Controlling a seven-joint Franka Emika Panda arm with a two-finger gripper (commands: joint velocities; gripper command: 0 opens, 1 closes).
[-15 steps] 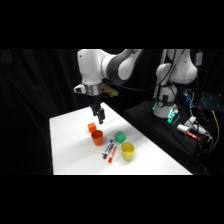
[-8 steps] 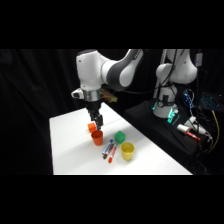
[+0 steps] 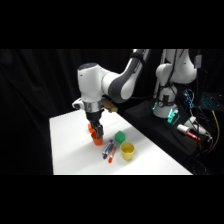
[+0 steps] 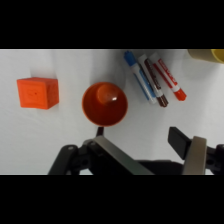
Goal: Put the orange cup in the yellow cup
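Dropped my gripper (image 3: 96, 134) onto the orange cup (image 4: 104, 103); fingers spread, one at its rim. Side view hides most of it. Yellow cup (image 3: 127, 150) cropped at wrist frame's upper right.

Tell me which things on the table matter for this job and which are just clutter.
Job: the orange cup, upright under the gripper; the yellow cup, upright and empty.
Clutter: orange cube, green block, markers.

White table (image 3: 70, 155) carries an orange cube (image 4: 37, 93), a green block (image 3: 119, 136), and three markers (image 4: 152, 76) lying side by side.
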